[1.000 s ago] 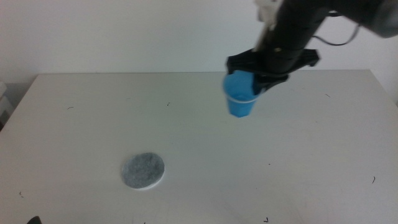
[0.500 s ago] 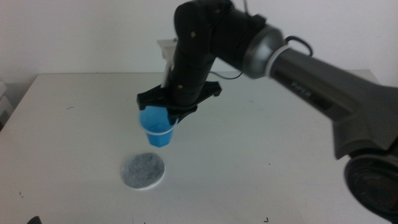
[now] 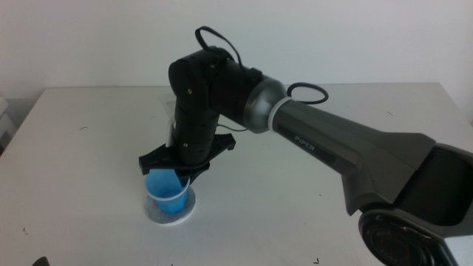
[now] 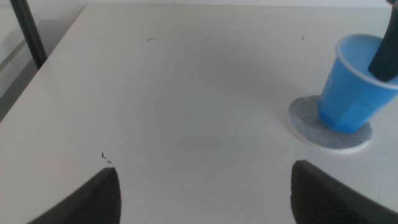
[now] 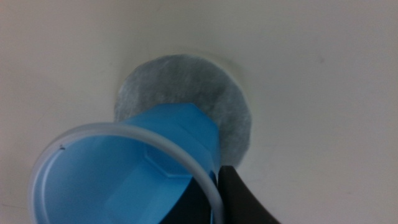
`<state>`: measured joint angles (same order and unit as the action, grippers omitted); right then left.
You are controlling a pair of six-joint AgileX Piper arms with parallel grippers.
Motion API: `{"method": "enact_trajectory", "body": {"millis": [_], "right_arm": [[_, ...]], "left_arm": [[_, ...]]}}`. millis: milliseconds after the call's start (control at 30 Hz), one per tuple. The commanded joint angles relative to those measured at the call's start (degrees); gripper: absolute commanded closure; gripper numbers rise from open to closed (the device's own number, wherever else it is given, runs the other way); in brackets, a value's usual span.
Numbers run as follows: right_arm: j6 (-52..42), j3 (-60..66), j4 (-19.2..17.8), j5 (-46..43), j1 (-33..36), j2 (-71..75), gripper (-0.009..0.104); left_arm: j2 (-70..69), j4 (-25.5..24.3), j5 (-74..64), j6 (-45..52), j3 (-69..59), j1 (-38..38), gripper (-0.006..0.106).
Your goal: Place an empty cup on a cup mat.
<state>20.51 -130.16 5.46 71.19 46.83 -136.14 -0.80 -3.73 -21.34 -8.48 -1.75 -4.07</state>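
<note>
- Tilt is the first hazard: the cup (image 3: pixel 165 194) leans in the right claw (image 3: pixel 177 177), and in the left wrist view its base sits on or just above the cup mat (image 4: pixel 329 125) while the mouth tips away from upright. Let go at this lean, it may rock and topple.
- Grip detail: the right claw is clamped on the cup at the rim, one jaw inside the mouth and one outside, as the right wrist view shows. When the jaws part, the inner one could catch the pale rim band and drag the light cup sideways.
- Placement looks off-centre; in the right wrist view the base covers one side of the mat, with grey showing beyond it. A small slide could leave the base overhanging the thin white edge onto the counter (image 3: pixel 355 118).
- Contact cannot be confirmed: whether the base fully touches the mat is unclear, so a release from a slight height might bounce the plastic cup.
- Mat shift is possible if the claw presses down while angled.
- The left claw (image 4: pixel 205 186) waits near the counter's front edge, jaws apart, well clear of the mat.
</note>
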Motion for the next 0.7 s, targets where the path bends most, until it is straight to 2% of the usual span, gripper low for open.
{"method": "enact_trajectory", "body": {"millis": [0,433,567,667], "right_arm": [[-0.04,-1.96,-0.46,-0.19,0.55,3.47,0.095],[-1.63,-2.22,-1.76,-0.02,0.98,2.40,0.094],[-1.22,-2.94,-1.96,0.02,0.98,2.40,0.087],[-0.67,-4.00,-2.04,0.31,0.98,2.40,0.076]], "left_arm": [[-0.73,-0.02,3.88,-0.62,0.34,0.06,-0.005],[-0.73,-0.02,3.88,-0.62,0.34,0.06,-0.005],[-0.73,-0.02,3.88,-0.62,0.34,0.06,-0.005],[-0.73,-0.02,3.88,-0.62,0.34,0.06,-0.005]]}}
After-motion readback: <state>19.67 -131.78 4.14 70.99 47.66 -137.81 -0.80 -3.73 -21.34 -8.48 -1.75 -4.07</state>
